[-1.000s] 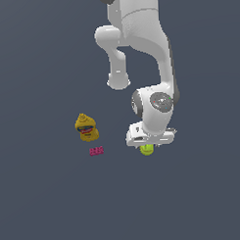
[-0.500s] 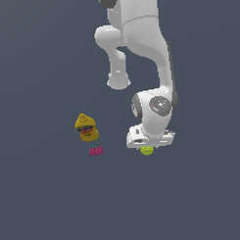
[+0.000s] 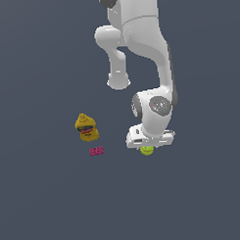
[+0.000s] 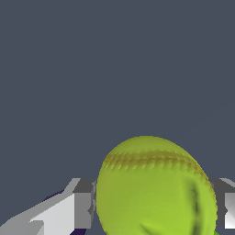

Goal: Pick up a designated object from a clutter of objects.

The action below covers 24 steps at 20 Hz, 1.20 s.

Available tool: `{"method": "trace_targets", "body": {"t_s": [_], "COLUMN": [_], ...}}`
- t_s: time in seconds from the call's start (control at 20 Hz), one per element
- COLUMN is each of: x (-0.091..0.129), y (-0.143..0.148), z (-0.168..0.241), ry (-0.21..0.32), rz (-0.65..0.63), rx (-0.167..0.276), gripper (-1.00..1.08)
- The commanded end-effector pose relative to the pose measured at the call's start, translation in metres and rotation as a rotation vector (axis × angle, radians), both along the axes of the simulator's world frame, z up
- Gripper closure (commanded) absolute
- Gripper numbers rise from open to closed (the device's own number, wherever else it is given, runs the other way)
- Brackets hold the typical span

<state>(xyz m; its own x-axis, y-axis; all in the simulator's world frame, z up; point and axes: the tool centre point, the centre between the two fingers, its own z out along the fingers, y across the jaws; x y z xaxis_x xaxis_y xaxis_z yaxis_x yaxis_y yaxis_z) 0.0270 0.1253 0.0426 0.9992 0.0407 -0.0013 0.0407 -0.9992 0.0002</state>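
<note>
The designated object, a yellow-green ball point(image 3: 146, 151) with a curved seam, lies on the dark floor right under my gripper point(image 3: 148, 144). In the wrist view the ball point(image 4: 153, 188) fills the gap between the two fingers point(image 4: 83, 207), and both pads press against its sides. The gripper is shut on the ball. Of the clutter of objects, a yellow bottle point(image 3: 86, 128) with a pointed cap and a pink brick point(image 3: 96, 150) lie toward the exterior view's left, apart from the ball.
A sliver of a dark purple piece point(image 4: 58, 195) shows behind one finger in the wrist view. The white arm point(image 3: 144, 57) rises above the gripper. The floor is plain dark grey.
The gripper has stayed over the ball and sunk only a trifle. The ball, bottle and brick have not moved.
</note>
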Motion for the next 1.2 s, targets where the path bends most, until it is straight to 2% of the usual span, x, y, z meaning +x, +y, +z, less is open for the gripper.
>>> {"method": "trace_targets", "body": {"t_s": [0.0,0.3,0.55,1.15], "x": [0.000,-0.003,-0.007,-0.021], "y": [0.001,0.003,0.008,0.025], "z": [0.004,0.026,0.061,0.190], "ry": [-0.002,-0.002,-0.002,-0.002], "rz": [0.000,0.000,0.000,0.001], "rx": [0.000,0.000,0.000,0.000], "gripper": [1.08,1.08,1.08,1.08]}}
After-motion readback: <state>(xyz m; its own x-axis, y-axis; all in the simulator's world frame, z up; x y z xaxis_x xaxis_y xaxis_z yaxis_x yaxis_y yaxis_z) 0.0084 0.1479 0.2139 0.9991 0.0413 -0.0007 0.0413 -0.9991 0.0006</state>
